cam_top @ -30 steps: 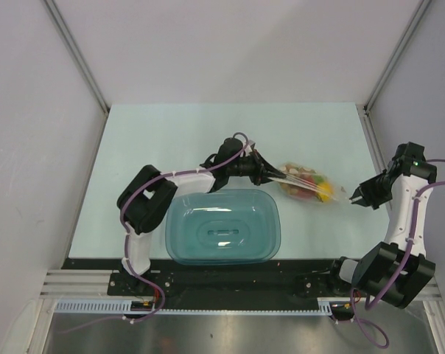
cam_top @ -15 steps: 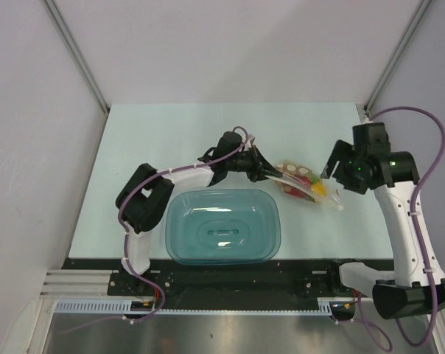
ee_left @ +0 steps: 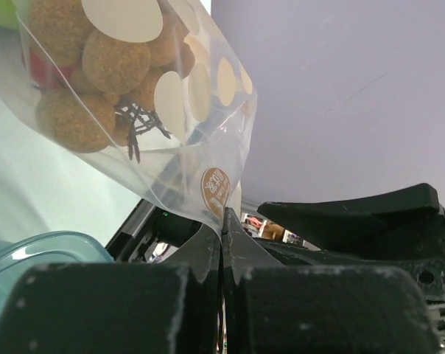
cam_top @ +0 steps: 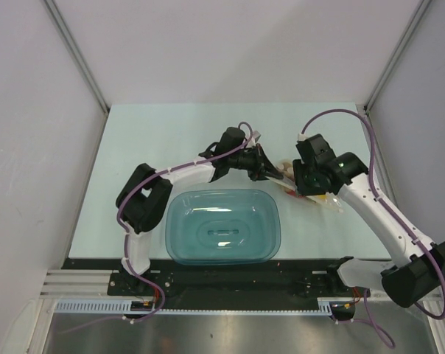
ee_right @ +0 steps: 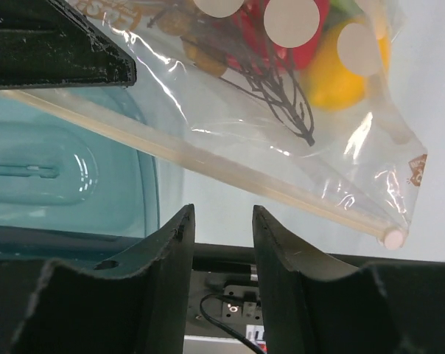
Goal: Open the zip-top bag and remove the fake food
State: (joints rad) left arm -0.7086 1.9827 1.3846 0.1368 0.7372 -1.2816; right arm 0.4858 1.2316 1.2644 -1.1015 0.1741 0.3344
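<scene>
Left gripper (ee_left: 222,247) is pressed together on an edge of the bag (ee_left: 200,110), pinching the clear plastic just below a small orange-brown printed seal. In the overhead view this gripper (cam_top: 270,171) holds the bag's left end, while the right gripper (cam_top: 305,188) hangs over the bag's middle and hides most of it; part of the bag's left side and its right end stick out.

Seen from the right wrist, the right gripper (ee_right: 219,243) is spread, with an open gap between its fingers (ee_right: 174,254) and nothing in that gap. The bag (ee_right: 237,125) lies just beyond the fingertips.

All of the toy food (ee_right: 311,51) sits inside the bag, behind the white dots printed on it. A red piece (ee_right: 322,15) lies beside a yellow fruit (ee_right: 333,77), and dark stems (ee_right: 281,107) trail from them toward the zip strip (ee_right: 208,168). That strip runs as one pale band across the bag's near edge. The left wrist view shows the orange-brown balls (ee_left: 82,77) bunched against the plastic, with a bit of red (ee_left: 42,70) behind them.

Just left of the bag stands the teal tub (cam_top: 222,225); its rim (ee_right: 145,184) is close to the zip strip, and its moulded floor shows from above. Both containers are on the pale desk (cam_top: 171,133), the bag near the tub's far right corner. Whether the bag touches the desk I cannot tell.
</scene>
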